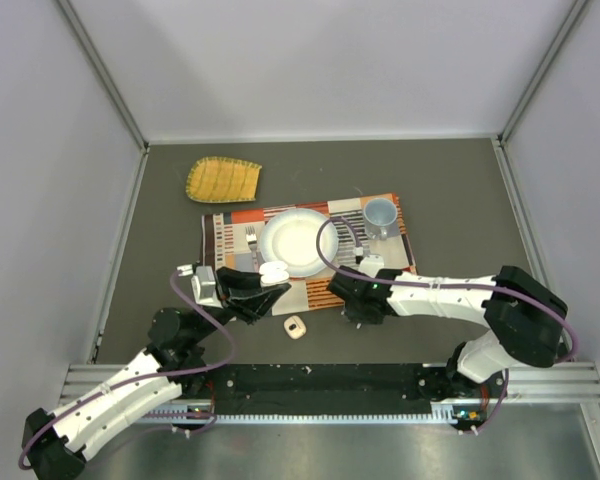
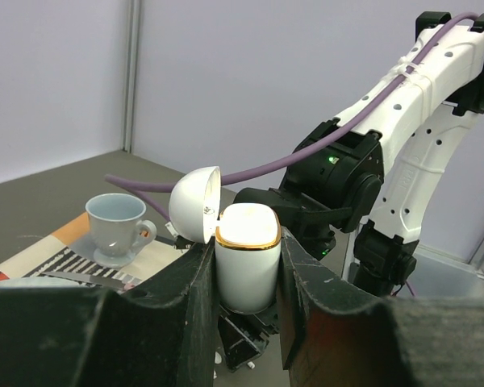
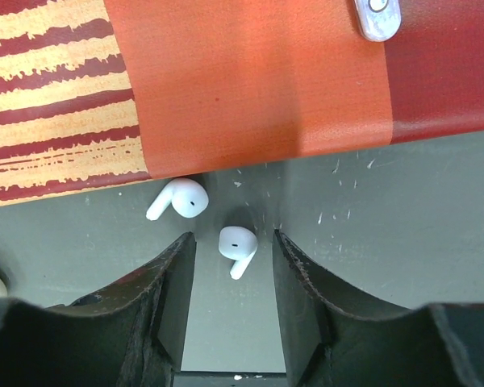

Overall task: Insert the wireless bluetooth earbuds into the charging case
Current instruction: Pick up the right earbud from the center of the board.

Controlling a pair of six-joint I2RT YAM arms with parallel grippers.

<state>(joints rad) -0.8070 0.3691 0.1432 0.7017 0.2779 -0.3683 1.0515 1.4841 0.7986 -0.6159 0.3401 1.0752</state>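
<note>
Glossy white rounded charging case (image 2: pixel 246 266), gold-rimmed; smooth short-stemmed earbuds (image 3: pixel 237 242).

- We see our left gripper (image 2: pixel 246 260) clamped on an upright, rounded white plastic charging case with a gold rim (image 2: pixel 246 242).
- Its domed white lid (image 2: pixel 192 203) stands open to the left.
- Farther left, a pale blue ceramic cup (image 2: pixel 117 227) sits on the placemat (image 2: pixel 113 258).
- Beyond, on the right, is the white right arm (image 2: pixel 419 105) with its purple cable (image 2: pixel 258 169).

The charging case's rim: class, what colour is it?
Gold, on the white charging case; best seen in the left wrist view.
</note>
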